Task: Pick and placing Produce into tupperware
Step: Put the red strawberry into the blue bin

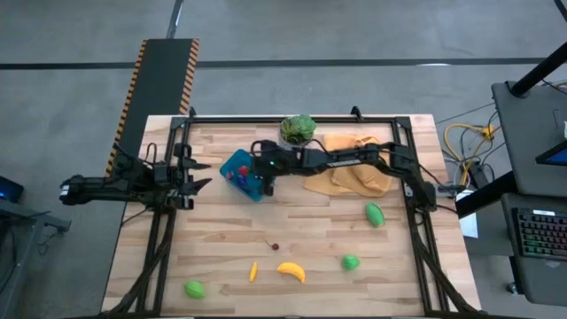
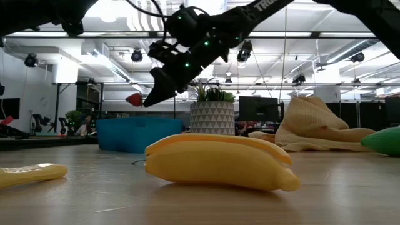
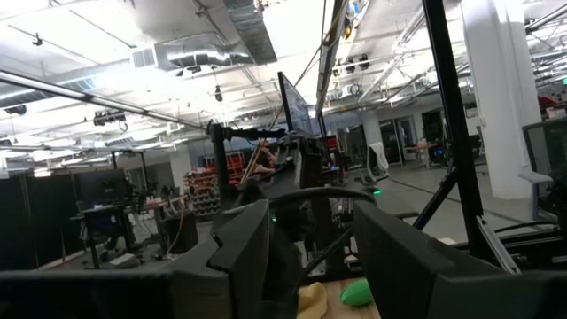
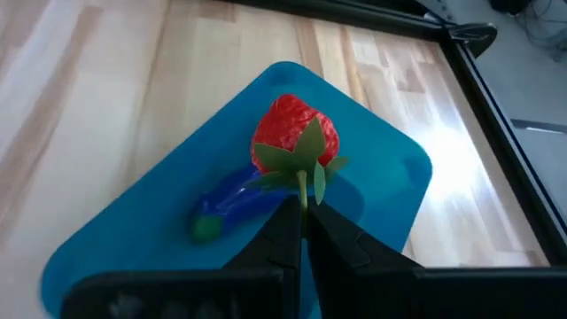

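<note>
The right gripper [image 4: 304,213] is pinching a red strawberry [image 4: 295,133] by its green stem, fingers clamped tight, and is hanging it just above the blue tupperware [image 4: 390,177] at the table's far middle. A purple piece [image 4: 232,202] is lying inside the container. The left gripper [image 1: 197,175] is waiting at the table's left edge, fingers parted and gripping nothing. A banana [image 1: 291,271] is lying near the front edge.

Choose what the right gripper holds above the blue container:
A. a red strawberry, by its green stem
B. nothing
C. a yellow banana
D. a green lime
A: the right gripper is shut on the stem of the red strawberry, which hangs over the blue container.
</note>
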Robot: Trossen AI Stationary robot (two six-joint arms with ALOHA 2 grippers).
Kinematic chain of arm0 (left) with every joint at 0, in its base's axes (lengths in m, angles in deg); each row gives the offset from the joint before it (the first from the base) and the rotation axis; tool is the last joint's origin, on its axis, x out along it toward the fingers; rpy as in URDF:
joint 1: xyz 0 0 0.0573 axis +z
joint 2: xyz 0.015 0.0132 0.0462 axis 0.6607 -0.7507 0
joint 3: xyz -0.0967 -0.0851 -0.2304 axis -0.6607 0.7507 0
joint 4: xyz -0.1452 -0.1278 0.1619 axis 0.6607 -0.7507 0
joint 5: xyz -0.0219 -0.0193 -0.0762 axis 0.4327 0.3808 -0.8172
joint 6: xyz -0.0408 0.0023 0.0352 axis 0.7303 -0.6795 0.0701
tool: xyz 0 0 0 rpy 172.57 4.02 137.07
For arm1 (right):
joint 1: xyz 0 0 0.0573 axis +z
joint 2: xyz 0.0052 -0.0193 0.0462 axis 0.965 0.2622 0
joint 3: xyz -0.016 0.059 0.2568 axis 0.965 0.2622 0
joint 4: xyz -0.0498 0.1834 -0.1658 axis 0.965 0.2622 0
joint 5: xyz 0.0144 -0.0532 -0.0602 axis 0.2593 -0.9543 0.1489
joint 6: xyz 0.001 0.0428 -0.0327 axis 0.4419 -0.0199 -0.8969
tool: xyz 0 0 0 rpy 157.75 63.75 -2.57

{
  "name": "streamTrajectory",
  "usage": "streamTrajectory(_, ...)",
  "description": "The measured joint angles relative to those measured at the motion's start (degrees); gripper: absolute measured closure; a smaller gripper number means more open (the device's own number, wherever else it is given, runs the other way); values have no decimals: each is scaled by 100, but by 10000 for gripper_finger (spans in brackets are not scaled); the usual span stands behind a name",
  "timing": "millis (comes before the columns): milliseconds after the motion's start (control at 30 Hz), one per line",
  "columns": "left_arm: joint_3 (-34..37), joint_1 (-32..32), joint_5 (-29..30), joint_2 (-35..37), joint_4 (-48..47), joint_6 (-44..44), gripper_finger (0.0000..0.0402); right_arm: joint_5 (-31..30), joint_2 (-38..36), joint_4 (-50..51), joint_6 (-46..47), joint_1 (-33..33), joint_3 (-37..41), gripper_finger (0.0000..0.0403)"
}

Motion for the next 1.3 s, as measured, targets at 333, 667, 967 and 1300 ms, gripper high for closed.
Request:
streamTrajectory(333, 0, 0, -3, 1, -13, 1, 250, 77, 580, 858, -279, -250, -1219, 394)
streamTrajectory(667, 0, 2, 2, -2, -16, 2, 250, 142, 1378, 1874, -330, -323, -2557, 394)
streamTrajectory(967, 0, 2, -3, 0, -22, 2, 250, 142, 1614, 2378, -341, -417, -2966, 394)
streamTrajectory(1300, 0, 2, -3, 0, -23, 2, 250, 143, 1620, 2369, -330, -476, -2940, 394)
